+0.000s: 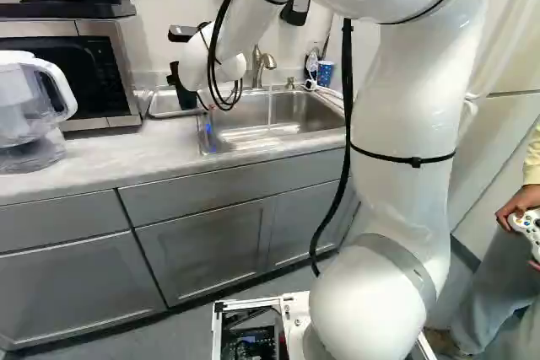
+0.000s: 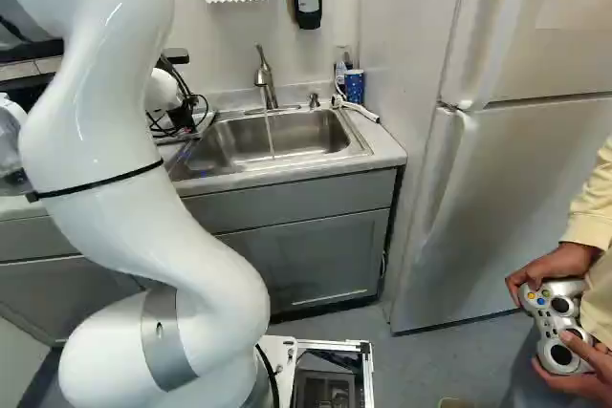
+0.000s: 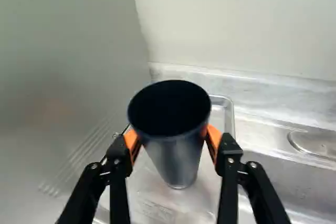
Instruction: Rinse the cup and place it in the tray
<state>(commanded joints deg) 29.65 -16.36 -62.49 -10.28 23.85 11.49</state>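
- The gripper (image 1: 184,90) is closed around the dark cup (image 3: 178,158), an orange pad (image 3: 131,139) pressing it from either side.
- The cup sits between the fingers with its open mouth facing the wrist camera, over the tray (image 1: 165,105); whether its base touches the tray cannot be told.
- That tray lies beside the sink (image 2: 225,145), between it and the microwave (image 1: 67,65).
- Water runs from the faucet (image 2: 265,75) into the sink.
- A blue patterned cup (image 2: 355,86) stands by the sink's far right corner in the right base view.
- At the left of the left base view, a clear pitcher (image 1: 25,111) stands on the counter (image 1: 110,158).
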